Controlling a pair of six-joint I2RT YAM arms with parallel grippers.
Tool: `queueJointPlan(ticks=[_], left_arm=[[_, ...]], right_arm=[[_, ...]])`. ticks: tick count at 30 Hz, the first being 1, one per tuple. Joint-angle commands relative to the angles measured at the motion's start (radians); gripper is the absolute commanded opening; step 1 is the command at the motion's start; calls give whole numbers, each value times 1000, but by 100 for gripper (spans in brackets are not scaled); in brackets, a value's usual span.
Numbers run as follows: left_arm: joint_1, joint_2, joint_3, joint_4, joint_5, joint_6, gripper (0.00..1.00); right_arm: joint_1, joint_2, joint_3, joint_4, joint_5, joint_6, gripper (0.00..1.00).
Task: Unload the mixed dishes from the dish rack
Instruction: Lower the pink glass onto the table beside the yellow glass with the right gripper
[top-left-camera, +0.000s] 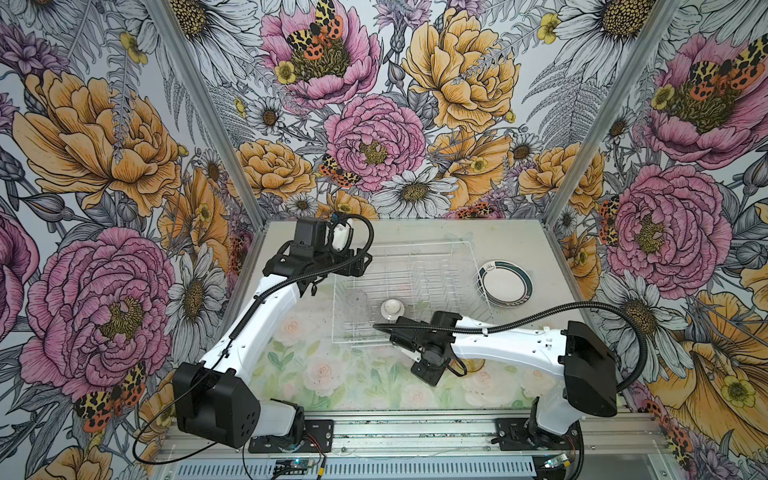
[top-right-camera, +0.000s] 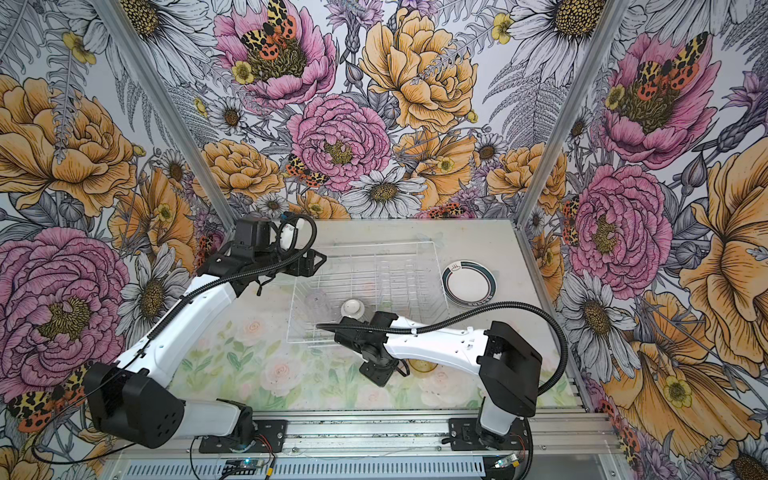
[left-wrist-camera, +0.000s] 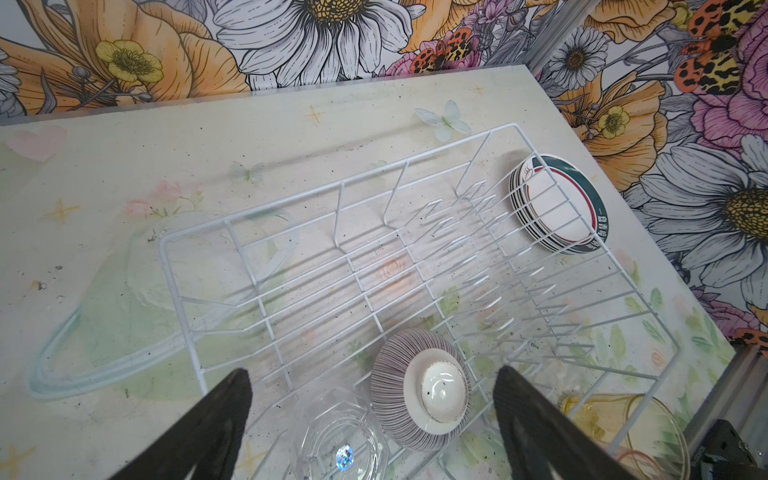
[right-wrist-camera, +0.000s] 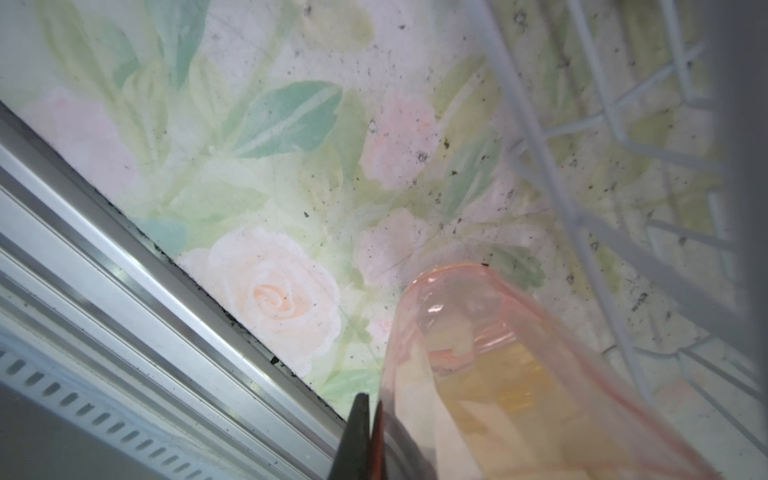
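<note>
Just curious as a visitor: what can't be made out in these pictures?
Amber tumbler: both top views, mostly under the right arm.
Right pincer, shut on the pink tumbler: right wrist view, both cut off by the edge.
Clear tumbler: left wrist view, cut off by the edge.
Plates: too small to count in top views.

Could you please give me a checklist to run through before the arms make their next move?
1. Right gripper shut on the pink tumbler wall: ok.
2. Pink tumbler outside the dish rack: ok.
3. Pink tumbler set down on the table: cannot tell.
4. Left gripper open, holding nothing: ok.
5. Rack emptied: not ok; ribbed bowl and clear tumbler sit inside.
6. Plates stacked outside the rack: ok.
</note>
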Motion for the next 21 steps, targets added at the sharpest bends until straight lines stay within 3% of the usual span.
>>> queueJointPlan(ticks=[1,21], left_arm=[[-3,-26,9,-10,-9,3,93],[-15,-26,16,-24,-28,6,93]], right_arm=[[27,-39,9,2,26,-12,0],[33,45,23,16,-17,-71,0]])
